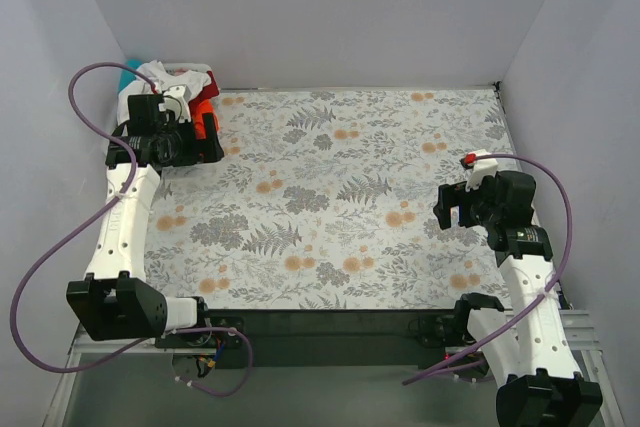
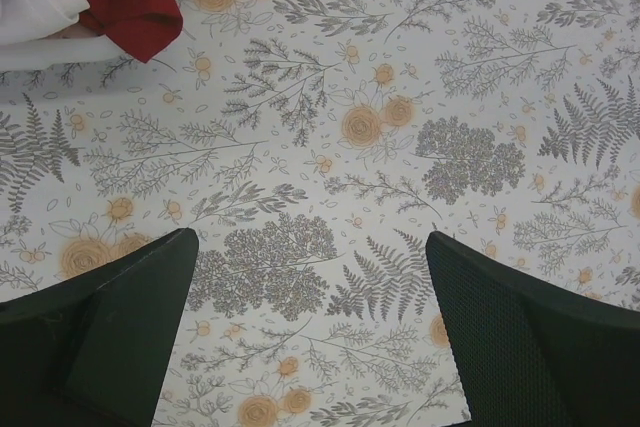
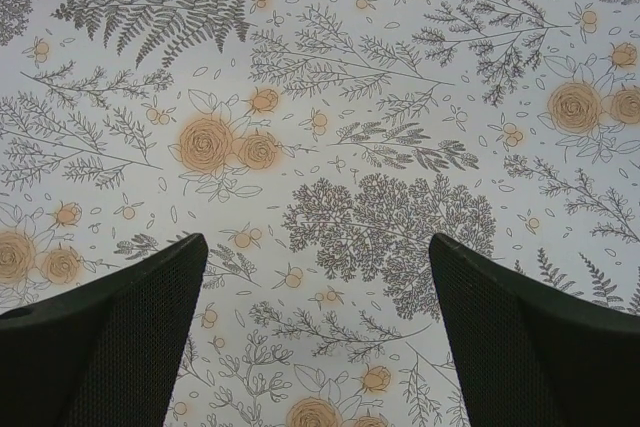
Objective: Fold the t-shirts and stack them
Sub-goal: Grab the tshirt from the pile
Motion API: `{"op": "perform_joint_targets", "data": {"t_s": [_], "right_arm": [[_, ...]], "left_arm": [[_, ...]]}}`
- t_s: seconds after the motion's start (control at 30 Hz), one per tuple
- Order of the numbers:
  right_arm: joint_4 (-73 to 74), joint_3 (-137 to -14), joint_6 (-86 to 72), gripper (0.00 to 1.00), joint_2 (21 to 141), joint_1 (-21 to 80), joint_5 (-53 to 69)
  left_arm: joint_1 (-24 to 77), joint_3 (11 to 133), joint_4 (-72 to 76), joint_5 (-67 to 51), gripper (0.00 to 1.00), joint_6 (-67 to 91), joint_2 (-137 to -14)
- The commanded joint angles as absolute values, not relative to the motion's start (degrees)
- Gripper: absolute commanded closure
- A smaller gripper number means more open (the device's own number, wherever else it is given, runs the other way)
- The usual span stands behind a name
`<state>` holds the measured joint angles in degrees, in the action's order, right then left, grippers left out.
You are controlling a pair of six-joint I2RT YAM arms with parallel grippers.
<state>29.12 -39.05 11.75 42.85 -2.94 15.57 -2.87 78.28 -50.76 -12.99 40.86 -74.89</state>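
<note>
Across most of the overhead frame, a floral-print table cover (image 1: 350, 187) in fern and orange-rose pattern, with pale walls on three sides. In the upper left corner, a heap of t-shirts (image 1: 172, 79): white shirt (image 1: 160, 75) on top, dark red shirt (image 1: 212, 81) and orange shirt (image 1: 205, 112) on the right side, a sliver of teal shirt (image 1: 130, 65) at the far left. All unfolded and bunched together, none laid flat on the cover.

Just below the heap, the left gripper (image 1: 200, 139), close beside the orange cloth; touching or not, impossible to tell from above. In the left wrist view, fingers (image 2: 120, 337) spread wide with nothing between them, only patterned cover beneath. Dark red, white and a scrap of orange in the upper left corner of that frame, well ahead of the fingertips and apart from them.

At centre right of the overhead frame, the right gripper (image 1: 452, 209), far from the heap. Likewise spread wide and empty in its own wrist view, with bare floral cover under both fingers.
</note>
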Motion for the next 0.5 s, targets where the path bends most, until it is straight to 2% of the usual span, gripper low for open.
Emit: {"op": "perform_joint_targets", "data": {"t_s": [0.0,0.2,0.47], "right_arm": [[27.0,-38.6,11.4,0.02,42.9,-3.2,16.1],[27.1,-38.6,11.5,0.02,43.3,-3.3,16.2],[27.1,-38.6,11.7,0.02,43.8,-3.5,16.6]], "left_arm": [[-3.8,81.8,-48.6,-10.7,0.02,40.4,-75.9],[-9.7,94.3,-48.1,-10.5,0.02,40.0,-82.9],[-19.2,118.4,-46.2,-9.8,0.03,39.8,-103.6]]}}
